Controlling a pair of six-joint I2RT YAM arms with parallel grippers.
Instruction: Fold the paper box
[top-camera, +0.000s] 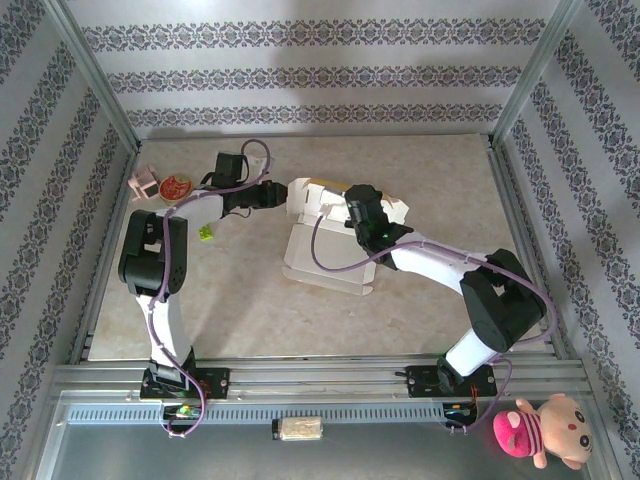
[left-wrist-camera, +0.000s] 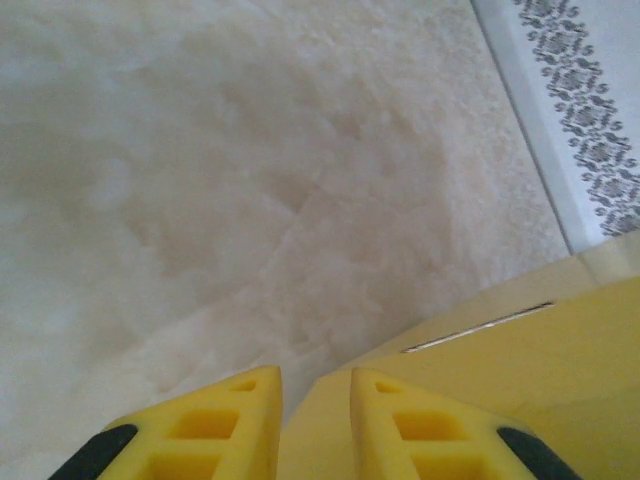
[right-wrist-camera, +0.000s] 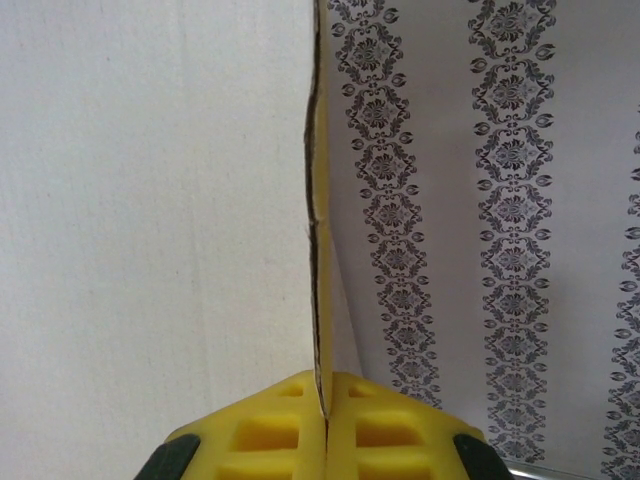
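- The paper box (top-camera: 325, 250) lies near the middle of the table (top-camera: 420, 170), between the two arms. It is only partly folded: the white face of its wide panel is up, and the flaps at the far side stand up.
- The right gripper (right-wrist-camera: 325, 385) is at the far right part of the box. Its yellow fingers (right-wrist-camera: 270, 425) are pressed together and pinch the thin edge of one upright flap. In the right wrist view the flap rises straight from between them, white on its left side, with a small kink halfway up its edge.
- The left gripper (left-wrist-camera: 315, 395) is at the far left corner of the box. Its fingers (left-wrist-camera: 215, 420) are a little apart, and a narrow gap is open between the tips. They hold nothing. The yellow face of the box is just under them and to the right, with a thin slit in it.
- A small round red tin (top-camera: 176, 187) stands near the far left corner of the table, well apart from the box.
- A pink plush toy (top-camera: 545, 430) lies in front of the table, at the right.
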